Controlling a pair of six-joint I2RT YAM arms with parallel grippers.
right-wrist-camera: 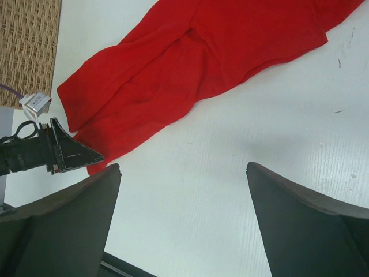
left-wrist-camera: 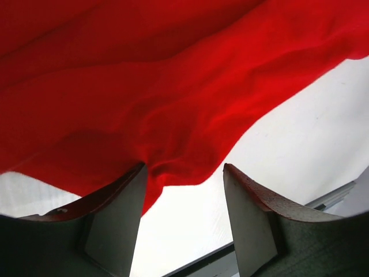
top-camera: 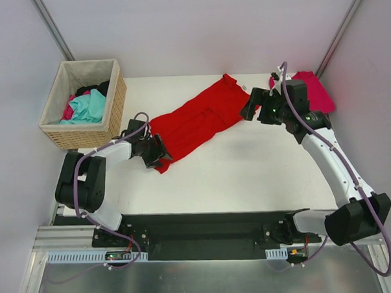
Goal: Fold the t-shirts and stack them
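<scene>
1. Red shirt (top-camera: pixel 197 117) lies slantwise across the table (top-camera: pixel 249 176), bunched along its length; the pink shirt (top-camera: pixel 318 92) lies at the far-right edge
2. Left gripper (top-camera: pixel 155 151) is at the red shirt's near-left end with its jaws half apart. The hem dips into the gap against one finger (left-wrist-camera: pixel 115 219), seemingly unpinched, though the close view makes this hard to judge
3. Right gripper (top-camera: pixel 248 110) hovers beside the far-right end, jaws wide and holding nothing
4. The cloth looks light and limp, so it will likely sag and crease when lifted; the hem corners and shoulders are the best holds, pinching both layers to spread it flat
</scene>
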